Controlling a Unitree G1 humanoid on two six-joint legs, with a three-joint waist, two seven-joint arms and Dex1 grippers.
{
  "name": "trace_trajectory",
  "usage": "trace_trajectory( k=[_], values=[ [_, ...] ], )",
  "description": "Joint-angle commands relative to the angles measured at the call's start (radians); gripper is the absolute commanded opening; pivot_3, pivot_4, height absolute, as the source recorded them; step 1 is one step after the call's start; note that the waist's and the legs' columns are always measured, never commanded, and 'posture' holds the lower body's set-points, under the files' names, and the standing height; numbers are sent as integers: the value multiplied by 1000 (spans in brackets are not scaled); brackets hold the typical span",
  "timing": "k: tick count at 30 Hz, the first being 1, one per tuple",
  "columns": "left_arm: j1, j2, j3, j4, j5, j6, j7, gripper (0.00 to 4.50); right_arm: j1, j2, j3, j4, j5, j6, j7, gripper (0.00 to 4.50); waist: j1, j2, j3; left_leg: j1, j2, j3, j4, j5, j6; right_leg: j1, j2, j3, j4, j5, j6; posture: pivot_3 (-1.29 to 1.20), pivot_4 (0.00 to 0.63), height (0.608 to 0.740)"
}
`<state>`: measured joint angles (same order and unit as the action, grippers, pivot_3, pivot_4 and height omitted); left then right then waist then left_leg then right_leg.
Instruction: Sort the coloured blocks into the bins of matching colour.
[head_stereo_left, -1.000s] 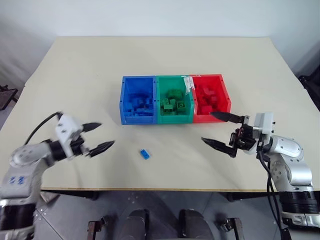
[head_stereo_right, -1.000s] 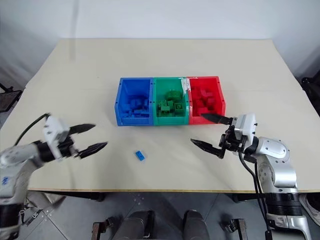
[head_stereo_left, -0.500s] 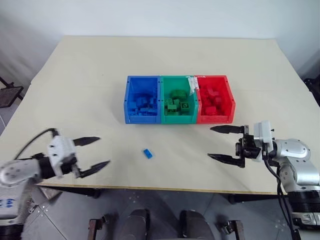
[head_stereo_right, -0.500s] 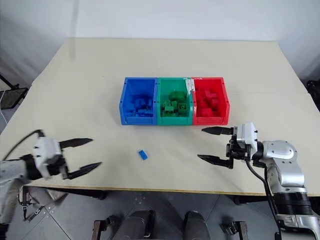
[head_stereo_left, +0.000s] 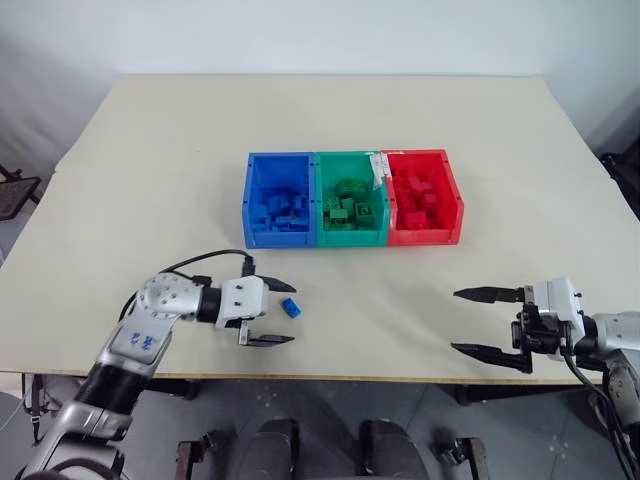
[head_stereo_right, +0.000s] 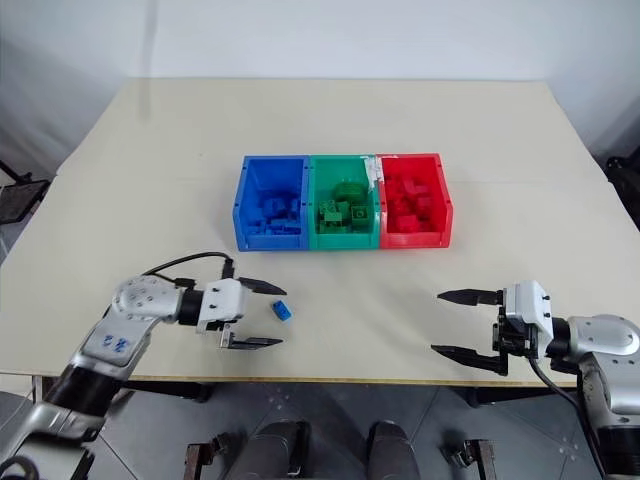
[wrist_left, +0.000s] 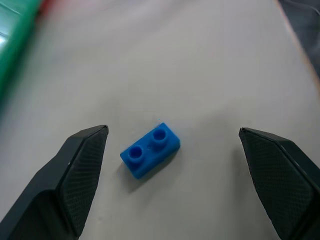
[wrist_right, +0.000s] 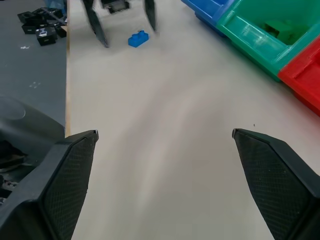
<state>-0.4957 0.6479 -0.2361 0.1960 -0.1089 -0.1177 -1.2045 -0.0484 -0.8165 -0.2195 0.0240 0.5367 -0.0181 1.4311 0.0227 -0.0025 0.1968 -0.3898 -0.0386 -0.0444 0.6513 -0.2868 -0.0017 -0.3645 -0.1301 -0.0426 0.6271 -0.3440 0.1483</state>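
One blue block lies on the beige table, near the front edge and left of centre. My left gripper is open and low over the table, one finger on each side of the block, not touching it; the left wrist view shows the block studs-up between the fingertips. The bins stand joined in a row mid-table: blue, green, red. My right gripper hangs open and empty at the front right, well away from the block.
Each bin holds several bricks of its own colour. A white tag sits on the wall between the green and red bins. The table's front edge runs just below both grippers. Bare tabletop lies between the grippers and the bins.
My left gripper swung right along the front of the table and now straddles the blue block. My right gripper drew back and down toward the front right edge. Both stayed open.
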Motion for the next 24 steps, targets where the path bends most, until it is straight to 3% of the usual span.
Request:
trace_trajectory(
  k=[1,12,16,20,24],
  values=[
    [-35,0,-18,73,15,-29,-51,3889,18,-10,-25,-53,23,16,-8,4500,0,0,0,0,0,0,0,0,0,0,0,0,0,0,0,0,150,740],
    [-30,-34,-25,104,8,-7,-96,511,24,8,-8,-100,27,52,-38,4500,4,0,0,1,0,-3,4,0,0,5,-1,-2,0,0,1,0,150,740],
    [2,-46,46,62,-42,39,-36,442,-7,30,5,-117,36,66,-61,4500,2,0,0,2,0,-4,4,0,0,5,-1,-2,0,1,1,0,150,740],
    [46,-62,175,-55,-186,150,29,442,-37,75,0,-147,67,107,-125,4500,1,0,0,1,0,-4,4,0,0,4,-1,-2,0,1,1,0,150,740],
    [32,-93,293,-151,-256,256,191,442,-81,126,-14,-149,91,154,-221,4500,2,0,0,1,0,-5,4,0,0,4,-1,-3,0,1,1,0,150,740]
  ],
)
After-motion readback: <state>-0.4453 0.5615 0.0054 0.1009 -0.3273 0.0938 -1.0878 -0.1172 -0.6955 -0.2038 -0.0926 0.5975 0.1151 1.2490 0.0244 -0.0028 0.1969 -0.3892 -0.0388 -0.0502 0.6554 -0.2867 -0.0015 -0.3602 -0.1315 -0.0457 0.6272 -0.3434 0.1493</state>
